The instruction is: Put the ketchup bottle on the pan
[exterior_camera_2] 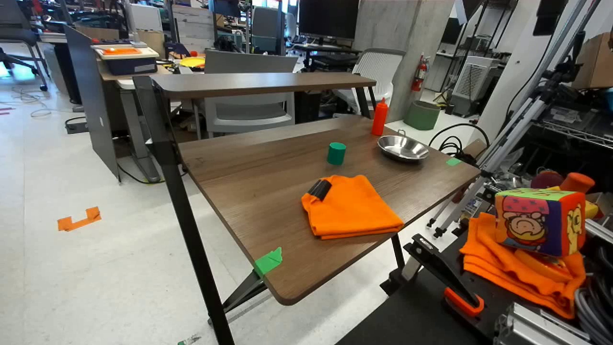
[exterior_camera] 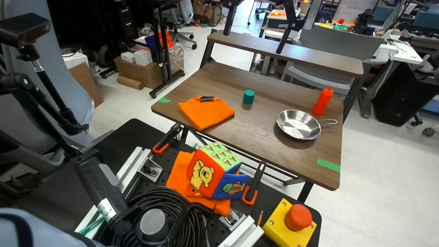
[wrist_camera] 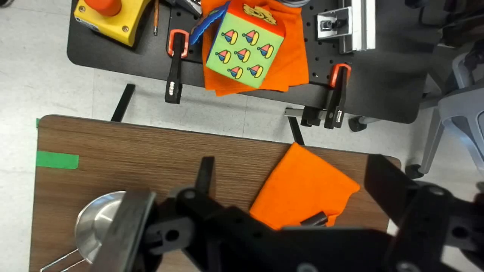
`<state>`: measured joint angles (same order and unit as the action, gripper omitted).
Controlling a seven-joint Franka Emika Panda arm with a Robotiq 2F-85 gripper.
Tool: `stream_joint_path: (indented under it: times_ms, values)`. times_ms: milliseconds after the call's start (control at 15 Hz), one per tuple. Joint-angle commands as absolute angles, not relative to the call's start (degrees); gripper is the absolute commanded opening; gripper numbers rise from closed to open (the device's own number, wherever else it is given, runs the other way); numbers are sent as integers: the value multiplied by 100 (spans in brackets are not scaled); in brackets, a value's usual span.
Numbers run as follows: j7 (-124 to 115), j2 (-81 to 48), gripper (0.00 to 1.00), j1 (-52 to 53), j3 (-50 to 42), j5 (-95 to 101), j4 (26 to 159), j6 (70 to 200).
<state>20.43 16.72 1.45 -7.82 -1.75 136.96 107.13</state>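
Note:
The red-orange ketchup bottle [exterior_camera: 322, 101] stands upright on the table in both exterior views [exterior_camera_2: 379, 117]. It is out of view or hidden in the wrist view. The shiny silver pan [exterior_camera: 299, 125] stands close beside the bottle, with nothing in it [exterior_camera_2: 403, 148]. Its wire handle reaches past the bottle's base. The wrist view shows part of the pan [wrist_camera: 94, 223] at lower left, partly covered by gripper parts. My gripper [wrist_camera: 293, 177] is open and empty, high above the table. Its spread fingers [exterior_camera: 253, 42] hang from the top edge in an exterior view.
A folded orange cloth [exterior_camera: 207, 111] with a black clip lies on the table. A small green cup [exterior_camera: 248, 97] stands between cloth and bottle. A raised shelf [exterior_camera: 319, 62] runs along the table's far edge. A soft cube [exterior_camera: 216, 171] sits on the black base.

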Motion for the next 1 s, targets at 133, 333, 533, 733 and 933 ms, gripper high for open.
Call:
stream_joint_path:
  times_ms: [133,333,533,733,933]
  values:
    - [2187,1028,100,26,-826,-388,12964,10863]
    - [2127,226,100,-193,-1021,-838,11988,10888]
    - [2119,-603,100,-508,-1102,-1370,11105,11126]
    - [2075,-1563,100,-880,-1036,-1701,10236,11540]
    - [2004,-2387,100,-1168,-889,-1671,9483,11898]
